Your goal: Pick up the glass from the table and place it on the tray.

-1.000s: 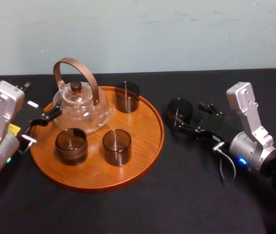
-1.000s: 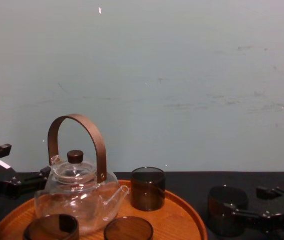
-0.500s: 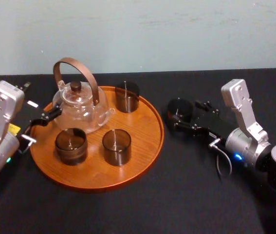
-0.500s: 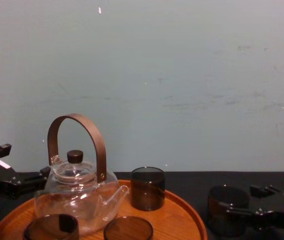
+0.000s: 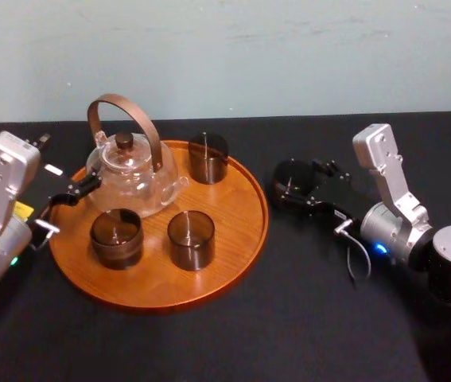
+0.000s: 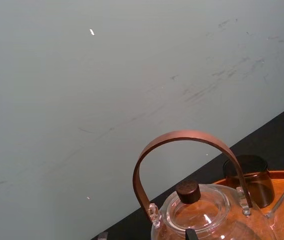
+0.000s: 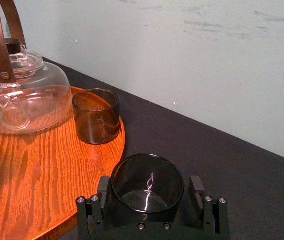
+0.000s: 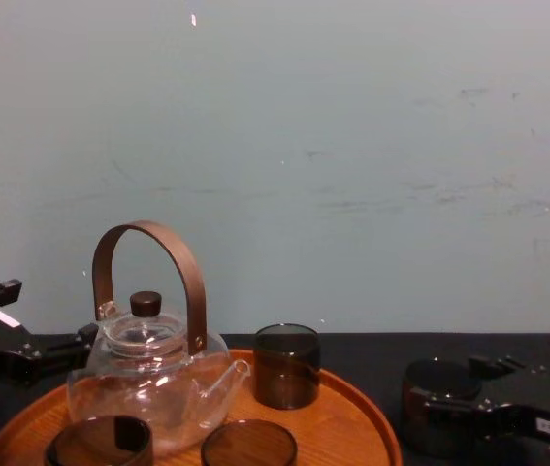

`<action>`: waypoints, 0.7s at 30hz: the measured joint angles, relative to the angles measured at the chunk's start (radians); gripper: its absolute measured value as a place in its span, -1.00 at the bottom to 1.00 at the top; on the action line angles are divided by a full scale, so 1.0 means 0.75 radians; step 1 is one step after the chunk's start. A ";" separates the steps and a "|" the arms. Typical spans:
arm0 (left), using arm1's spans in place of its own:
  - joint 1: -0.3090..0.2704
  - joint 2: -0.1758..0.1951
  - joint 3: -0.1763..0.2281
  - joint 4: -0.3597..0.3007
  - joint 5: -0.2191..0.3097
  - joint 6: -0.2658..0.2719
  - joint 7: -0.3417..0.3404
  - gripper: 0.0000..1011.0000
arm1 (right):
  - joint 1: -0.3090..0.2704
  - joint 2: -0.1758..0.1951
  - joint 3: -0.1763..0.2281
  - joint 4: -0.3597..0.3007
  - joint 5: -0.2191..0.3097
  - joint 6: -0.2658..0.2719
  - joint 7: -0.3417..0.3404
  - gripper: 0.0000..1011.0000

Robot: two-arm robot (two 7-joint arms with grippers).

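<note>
Here we are at the pick-up, and the right gripper is down low on the table with its jaws spread wide. The glass stands right between them, upright, with a sliver of gap showing on either side in the right wrist view. So the jaws are released, straddling the glass but not yet pinching it. That glass is on the black table, base down, not lifted at all.

The tray lies just beside the glass, off the jaws' left flank, its rim near but not touching. My read: the approach looks done, and everything else is left. The squeeze, the lift, the carry over the rim and the set-down are all to come. There looks to be bare wood on the side of the tray nearest the jaws, a fair landing spot.

The left gripper hangs idle well apart from the working jaws, across the tray and close by the teapot. It is spread, not clenched.

Now the count. Four dark glasses in all: one between the jaws, and three on the tray. Of those, one is nearest the jaws at the far rim. Two sit farther off, and. One clear teapot with a brown hoop handle, one tray, one table.
</note>
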 joint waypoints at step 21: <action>0.000 0.000 0.000 0.000 0.000 0.000 0.000 0.98 | 0.029 -0.018 -0.012 0.047 -0.010 -0.018 0.009 0.98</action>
